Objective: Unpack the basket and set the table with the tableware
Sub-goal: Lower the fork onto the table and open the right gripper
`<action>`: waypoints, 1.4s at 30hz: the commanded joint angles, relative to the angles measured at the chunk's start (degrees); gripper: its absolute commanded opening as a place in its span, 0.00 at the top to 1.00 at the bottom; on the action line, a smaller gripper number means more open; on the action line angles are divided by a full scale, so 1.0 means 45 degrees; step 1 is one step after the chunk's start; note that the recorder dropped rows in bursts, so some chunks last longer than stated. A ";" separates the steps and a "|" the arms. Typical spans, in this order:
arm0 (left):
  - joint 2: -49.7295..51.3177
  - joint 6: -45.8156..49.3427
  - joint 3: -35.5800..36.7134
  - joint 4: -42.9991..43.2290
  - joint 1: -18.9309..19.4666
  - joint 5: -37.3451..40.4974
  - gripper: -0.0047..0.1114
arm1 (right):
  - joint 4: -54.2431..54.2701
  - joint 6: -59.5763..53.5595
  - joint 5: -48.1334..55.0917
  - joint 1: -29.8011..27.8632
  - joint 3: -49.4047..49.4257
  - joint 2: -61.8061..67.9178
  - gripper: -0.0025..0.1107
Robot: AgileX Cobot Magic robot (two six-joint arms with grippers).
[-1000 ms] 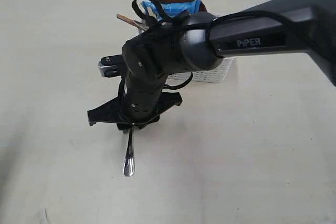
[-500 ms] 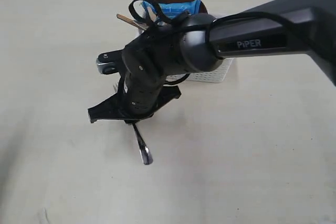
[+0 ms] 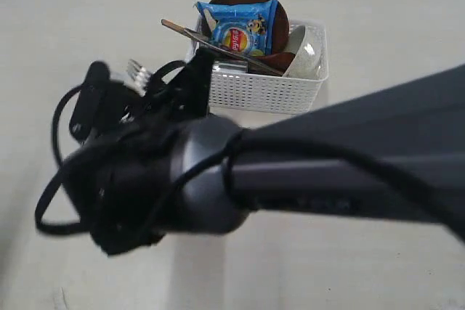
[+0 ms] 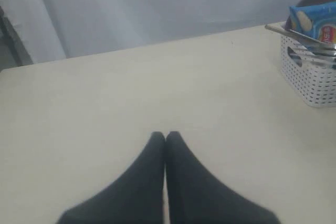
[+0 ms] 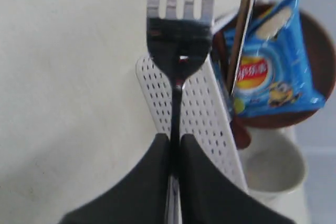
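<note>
- Across the table (image 3: pixel 378 19), I see bare cream surface beside the basket (image 3: pixel 269 94); I judge the fork (image 5: pixel 178 35) gets laid there.
- On the basket's side, my right claw (image 5: pixel 175 139) is nearer; the left claw (image 4: pixel 165 136) sits pinched shut, empty, well apart.
- Between the right claw's closed jaws, the fork is clamped by its handle, its long axis running straight out, shiny steel tines pointing away, just beside the basket wall.

Pale cream table (image 3: pixel 392 56) (faint wood grain) carries the white mesh basket (image 3: pixel 265 94) near its far edge
</note>
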 commanded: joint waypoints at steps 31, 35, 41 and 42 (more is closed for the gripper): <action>-0.0081 -0.0073 0.0039 -0.0041 -0.0027 0.0021 0.96 | 0.0525 -0.3497 -0.0040 0.0975 0.0025 0.2450 0.59; -0.0081 -0.0073 0.0039 -0.0041 -0.0027 0.0021 0.96 | 0.1491 -0.3497 -0.0674 0.0958 0.0025 0.1700 0.61; -0.0081 -0.0072 0.0039 -0.0011 -0.0027 0.0021 0.96 | 0.4525 -0.4547 -0.2615 0.0120 -0.0368 -0.0105 0.68; -0.0081 -0.0072 0.0039 -0.0011 -0.0027 0.0021 0.96 | 0.5818 -0.5213 -0.2850 -0.0357 -0.0614 -0.0305 0.70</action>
